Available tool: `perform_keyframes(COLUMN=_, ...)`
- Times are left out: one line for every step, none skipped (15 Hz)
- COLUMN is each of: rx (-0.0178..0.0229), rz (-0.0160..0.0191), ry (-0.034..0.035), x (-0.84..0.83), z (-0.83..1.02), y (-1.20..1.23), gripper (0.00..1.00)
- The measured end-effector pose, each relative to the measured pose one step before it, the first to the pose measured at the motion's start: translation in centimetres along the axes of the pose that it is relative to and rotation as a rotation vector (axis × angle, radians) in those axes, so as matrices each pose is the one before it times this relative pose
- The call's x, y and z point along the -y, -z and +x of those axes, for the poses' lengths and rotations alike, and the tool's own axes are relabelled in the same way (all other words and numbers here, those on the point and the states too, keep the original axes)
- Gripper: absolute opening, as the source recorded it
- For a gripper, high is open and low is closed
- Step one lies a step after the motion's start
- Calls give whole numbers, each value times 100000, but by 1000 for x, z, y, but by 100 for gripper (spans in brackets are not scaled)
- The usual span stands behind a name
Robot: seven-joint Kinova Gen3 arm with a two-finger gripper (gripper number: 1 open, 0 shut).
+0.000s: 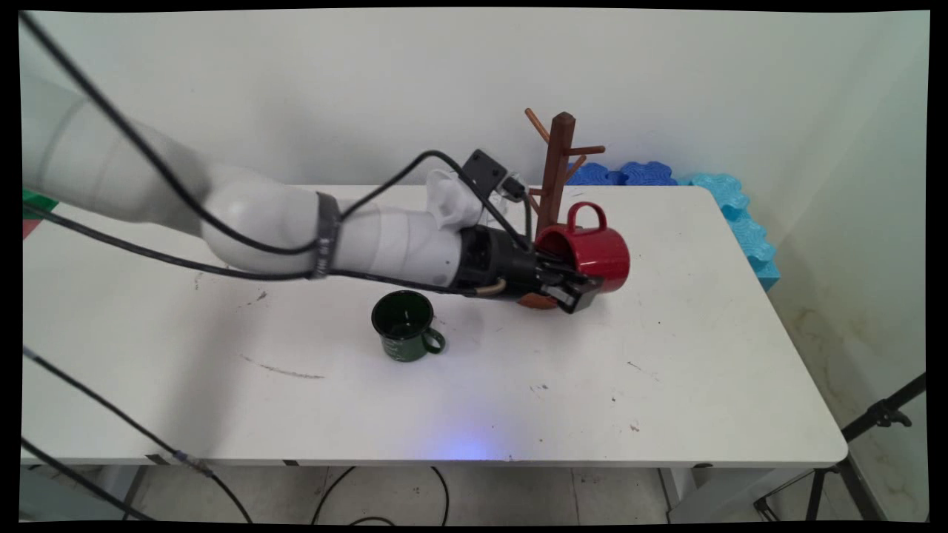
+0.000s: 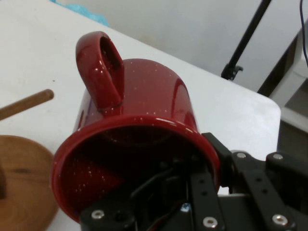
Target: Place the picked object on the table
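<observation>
Though fingertips hidden, tool (image 1: 576,290) apparently grips red mug (image 1: 592,252)

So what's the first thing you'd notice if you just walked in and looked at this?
Probably the shiny red mug, tipped on its side with its handle up, held by the robot's gripper: one of the fingers reaches inside the rim and one is outside. Right behind it stands a brown wooden mug tree with pegs sticking out, and a dark green mug sits upright on the white table, nearer the front.
</observation>
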Motion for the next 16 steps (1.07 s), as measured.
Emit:
perform_keyframes(rx=1999, rz=553, ry=-1140, x=156, z=453, y=843, gripper=0)
perform_keyframes(rx=1959, rz=550, ry=-1183, x=194, z=342, y=610, gripper=0)
perform_keyframes(rx=2312, rz=769, ry=-1317, x=317, z=351, y=757, gripper=0)
perform_keyframes(rx=1829, rz=681, ry=-1353, x=312, z=323, y=622, gripper=0)
perform_keyframes(rx=1170, rz=432, ry=-828, x=451, z=324, y=301, gripper=0)
perform_keyframes(rx=1786, rz=515, ry=-1140, x=360, z=334, y=550, gripper=0)
perform_keyframes(rx=2082, rz=-168, ry=-1496, x=308, z=415, y=566, gripper=0)
perform_keyframes(rx=1910, rz=-759, ry=-2588, x=168, z=529, y=548, gripper=0)
perform_keyframes(rx=2006, rz=-672, ry=-2718, x=218, z=542, y=546, gripper=0)
perform_keyframes(rx=1795, rz=-501, ry=-2281, x=221, z=490, y=438, gripper=0)
perform_keyframes(rx=2319, rz=-347, ry=-2418, x=316, z=471, y=599, gripper=0)
perform_keyframes(rx=2074, rz=-274, ry=-2114, x=288, z=419, y=484, gripper=0)
perform_keyframes(rx=2546, rz=-211, ry=-2529, x=363, z=478, y=572, gripper=0)
perform_keyframes(rx=2668, rz=-130, ry=-2503, x=361, z=482, y=583, gripper=0)
perform_keyframes(rx=2807, rz=101, ry=-2406, x=394, z=431, y=622, gripper=0)
perform_keyframes(rx=2537, rz=164, ry=-1899, x=367, z=340, y=549, gripper=0)
